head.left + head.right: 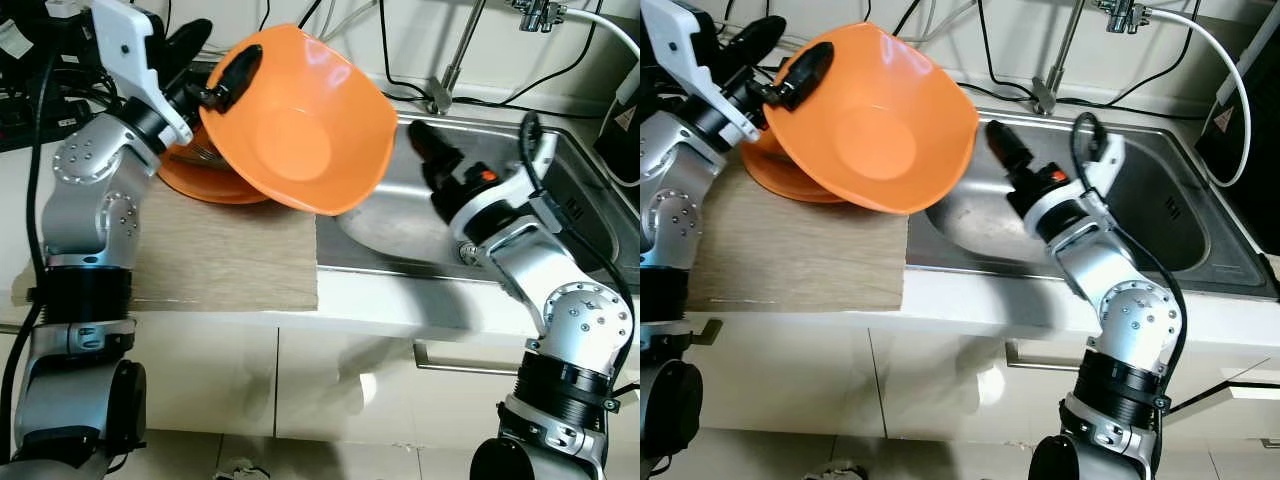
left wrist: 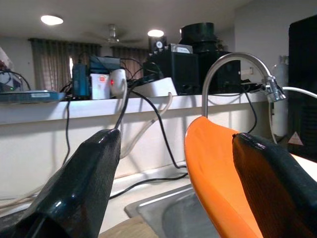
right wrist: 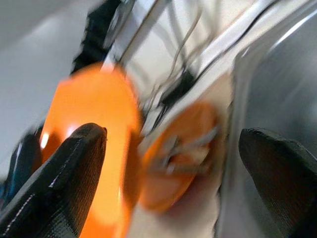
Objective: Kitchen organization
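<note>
Orange plastic bowl point(image 1: 300, 125), wide and deep, is what we carry now: our left gripper point(image 1: 215, 70) pinches its rim, one finger inside and one outside, and holds it tilted in the air, partly over the wooden board point(image 1: 225, 255) and partly over the edge of the steel sink point(image 1: 400, 225). Behind the bowl, on the bench beside the sink, lies a flat orange plate point(image 1: 200, 180) with something metal on it, maybe cutlery; we cannot tell exactly. Our right gripper point(image 1: 432, 158) is over the sink basin, near the bowl but apart from it, with its fingers spread wide and nothing between them.

We judge that the step in hand is to move the bowl, probably to the sink or to the other gripper. To do it well, we should keep the pinch firm, because a rim grip lets a tilted bowl swing, keep it away from the tap point(image 1: 445, 75), and lower it slowly.
</note>
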Tool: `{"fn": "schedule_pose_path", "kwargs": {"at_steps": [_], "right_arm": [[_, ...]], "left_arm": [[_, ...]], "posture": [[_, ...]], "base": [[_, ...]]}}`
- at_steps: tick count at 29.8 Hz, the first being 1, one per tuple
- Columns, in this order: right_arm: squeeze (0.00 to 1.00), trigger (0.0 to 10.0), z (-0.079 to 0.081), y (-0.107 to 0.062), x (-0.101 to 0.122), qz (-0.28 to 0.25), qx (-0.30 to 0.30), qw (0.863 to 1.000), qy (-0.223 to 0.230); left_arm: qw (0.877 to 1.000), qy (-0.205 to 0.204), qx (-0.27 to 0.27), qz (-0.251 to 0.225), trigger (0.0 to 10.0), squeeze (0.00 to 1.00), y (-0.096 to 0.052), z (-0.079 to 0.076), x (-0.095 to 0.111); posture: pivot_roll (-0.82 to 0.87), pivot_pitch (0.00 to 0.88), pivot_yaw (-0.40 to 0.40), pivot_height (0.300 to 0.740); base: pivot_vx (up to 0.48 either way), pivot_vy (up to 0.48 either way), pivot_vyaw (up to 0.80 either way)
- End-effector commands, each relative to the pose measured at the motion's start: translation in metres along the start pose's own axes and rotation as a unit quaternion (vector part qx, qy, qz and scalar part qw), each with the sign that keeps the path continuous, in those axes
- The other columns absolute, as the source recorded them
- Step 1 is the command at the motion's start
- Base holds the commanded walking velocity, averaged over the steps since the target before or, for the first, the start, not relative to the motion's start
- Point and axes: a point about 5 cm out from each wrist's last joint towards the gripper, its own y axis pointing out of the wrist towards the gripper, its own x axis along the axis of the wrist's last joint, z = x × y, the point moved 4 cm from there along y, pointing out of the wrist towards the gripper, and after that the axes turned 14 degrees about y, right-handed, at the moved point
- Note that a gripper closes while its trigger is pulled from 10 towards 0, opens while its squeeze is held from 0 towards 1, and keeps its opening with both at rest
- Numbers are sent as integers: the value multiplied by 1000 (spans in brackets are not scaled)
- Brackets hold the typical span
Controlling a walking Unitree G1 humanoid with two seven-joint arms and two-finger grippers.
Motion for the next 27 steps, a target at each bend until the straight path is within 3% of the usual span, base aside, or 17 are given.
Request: {"fn": "schedule_pose_path", "kwargs": {"at_steps": [1,7,8,9,11,12,27], "right_arm": [[0,10000,3,-1,-10,23,10,1000,4],[0,10000,6,1,-23,42,17,998,31],[0,8000,3,1,-23,42,11,999,33],[0,3255,-1,0,-22,37,1,999,39],[0,3255,-2,0,-21,35,-1,999,41],[0,0,-2,0,-20,34,-2,998,44],[0,0,-2,-3,-19,32,6,997,71]], "left_arm": [[1000,8,-5,-16,0,0,4,-5,7],[999,20,-16,-28,0,0,8,-11,12],[999,21,-17,-30,0,0,8,-10,13],[999,28,-16,-34,0,0,8,-10,15],[999,30,-15,-34,0,0,8,-9,16],[999,30,-15,-35,0,0,8,-9,16],[998,37,-31,-40,0,0,9,-15,17]], "posture": [[22,32,-70,740],[22,29,-69,740],[22,29,-69,740],[21,29,-68,740],[21,29,-68,740],[21,29,-68,740],[15,23,-70,740]], "base": [[0,0,0],[0,0,0],[0,0,0],[0,0,0],[0,0,0],[0,0,0],[0,0,0]]}}
